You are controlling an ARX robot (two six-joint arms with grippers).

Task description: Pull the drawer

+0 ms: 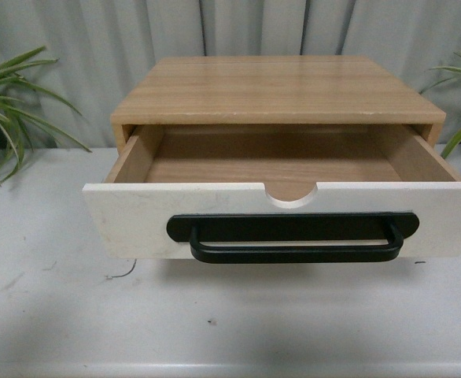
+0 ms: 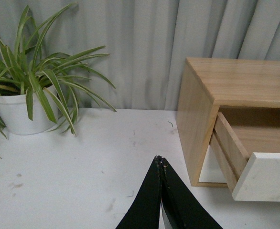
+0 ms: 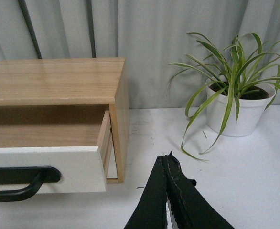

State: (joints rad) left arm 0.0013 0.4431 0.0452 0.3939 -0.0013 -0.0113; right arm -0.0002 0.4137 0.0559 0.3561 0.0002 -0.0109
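The drawer [image 1: 136,216] stands pulled well out of its light wood cabinet [image 1: 274,87]; its white front carries a long black bar handle [image 1: 293,240] and a semicircular notch in the top edge, with bare light wood inside. Neither arm shows in the front view. My left gripper [image 2: 160,160] is shut with nothing in it, hovering over the white table to the left of the cabinet [image 2: 197,109], apart from the drawer [image 2: 269,176]. My right gripper [image 3: 167,157] is shut and empty too, to the right of the cabinet [image 3: 59,81] and the drawer [image 3: 78,167].
The cabinet sits on a white table [image 1: 230,323] in front of a grey curtain. A potted spider plant [image 2: 20,95] stands at the table's far left, another [image 3: 235,105] at the far right. Their leaves [image 1: 2,110] reach in beside the cabinet.
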